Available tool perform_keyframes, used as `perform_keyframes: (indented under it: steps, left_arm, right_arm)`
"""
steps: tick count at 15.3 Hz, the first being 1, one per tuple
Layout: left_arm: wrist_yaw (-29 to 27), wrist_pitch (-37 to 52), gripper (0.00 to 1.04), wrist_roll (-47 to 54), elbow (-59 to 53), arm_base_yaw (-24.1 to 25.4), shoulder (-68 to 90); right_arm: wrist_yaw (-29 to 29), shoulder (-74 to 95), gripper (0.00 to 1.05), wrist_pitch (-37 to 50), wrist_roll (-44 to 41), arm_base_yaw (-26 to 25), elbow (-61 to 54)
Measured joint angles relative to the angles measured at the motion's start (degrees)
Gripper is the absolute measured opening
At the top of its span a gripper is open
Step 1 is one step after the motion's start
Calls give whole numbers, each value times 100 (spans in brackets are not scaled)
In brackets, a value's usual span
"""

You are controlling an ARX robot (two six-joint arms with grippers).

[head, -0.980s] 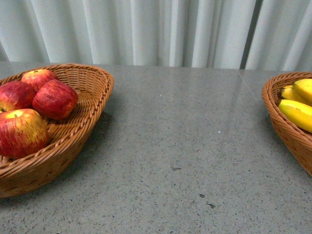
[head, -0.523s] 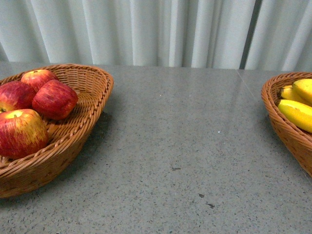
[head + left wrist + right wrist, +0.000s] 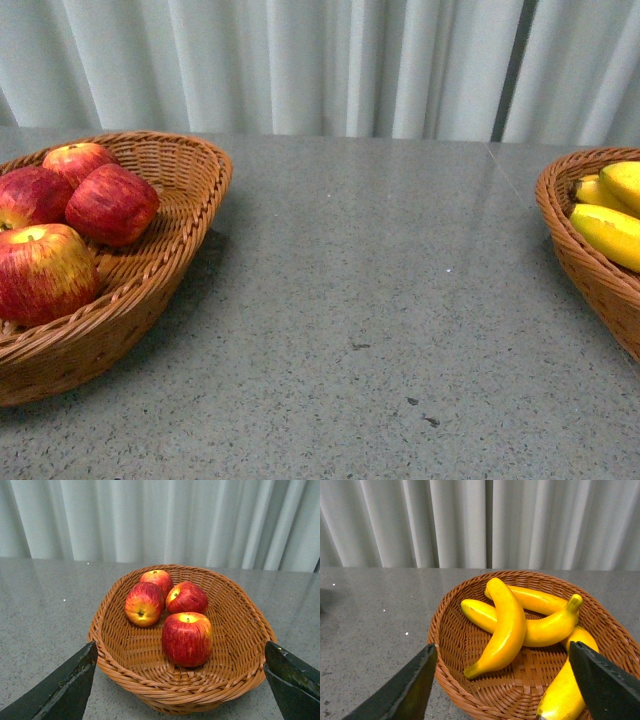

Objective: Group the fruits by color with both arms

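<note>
Wicker basket w/ four apples lies just ahead of left claw, fingers wide apart, empty. Right claw likewise, bananas in basket ahead; grey worktop.

I see four curved yellow bananas piled in a brown woven wicker basket on the grey speckled table; my right gripper hangs spread wide before it.

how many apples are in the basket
4, all in the wicker basket: the nearest apple in front, a middle pair behind it, the farthest apple at the back. None looks hidden.
</note>
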Motion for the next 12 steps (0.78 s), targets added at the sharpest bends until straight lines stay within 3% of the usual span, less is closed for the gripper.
perform_keyframes:
  steps: [2, 3, 12]
  left_arm:
    - [-2, 0, 98, 0, 0, 0, 0]
    - [-2, 0, 98, 0, 0, 0, 0]
    - [-2, 0, 98, 0, 0, 0, 0]
  right_arm:
    - [2, 0, 88, 0, 0, 0, 0]
    - [2, 0, 99, 0, 2, 0, 0]
    - [2, 0, 98, 0, 0, 0, 0]
